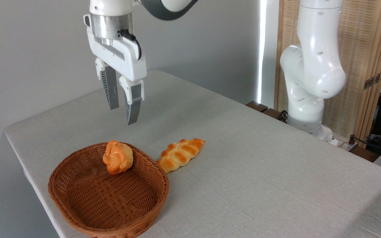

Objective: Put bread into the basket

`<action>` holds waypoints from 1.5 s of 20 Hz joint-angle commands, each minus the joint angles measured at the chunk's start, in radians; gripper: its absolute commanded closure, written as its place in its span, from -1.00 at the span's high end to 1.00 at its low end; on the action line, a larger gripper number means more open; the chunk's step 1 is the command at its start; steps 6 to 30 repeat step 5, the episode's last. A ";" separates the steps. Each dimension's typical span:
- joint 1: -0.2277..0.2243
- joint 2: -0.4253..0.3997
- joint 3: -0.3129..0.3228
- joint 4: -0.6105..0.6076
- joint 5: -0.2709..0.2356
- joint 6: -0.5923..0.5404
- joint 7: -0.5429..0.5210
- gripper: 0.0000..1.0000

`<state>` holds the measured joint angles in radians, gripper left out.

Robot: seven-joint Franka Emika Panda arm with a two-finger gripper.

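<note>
The bread (117,161), a small orange-golden bun with a ridged tan base, lies tilted on its side inside the basket (78,211), against the far inner wall. The basket is oval, reddish-brown wicker, at the table's front left. My gripper (122,115) hangs well above the basket's far rim, pointing down. Its two fingers stand a little apart, open, with nothing between them.
A long braided golden loaf (180,154) lies on the grey tablecloth just right of the basket, almost touching its rim. The arm's white base (306,109) stands at the table's far right edge. The table's left edge runs close past the basket.
</note>
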<state>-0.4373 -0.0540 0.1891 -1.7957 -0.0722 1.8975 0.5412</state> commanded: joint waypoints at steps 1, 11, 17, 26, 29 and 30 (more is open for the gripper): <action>-0.008 -0.004 0.009 0.032 0.028 -0.029 -0.027 1.00; -0.008 -0.004 0.009 0.032 0.069 -0.035 -0.033 1.00; -0.008 -0.004 0.009 0.032 0.069 -0.035 -0.033 1.00; -0.008 -0.004 0.009 0.032 0.069 -0.035 -0.033 1.00; -0.008 -0.004 0.009 0.032 0.069 -0.035 -0.033 1.00; -0.008 -0.004 0.009 0.032 0.069 -0.035 -0.033 1.00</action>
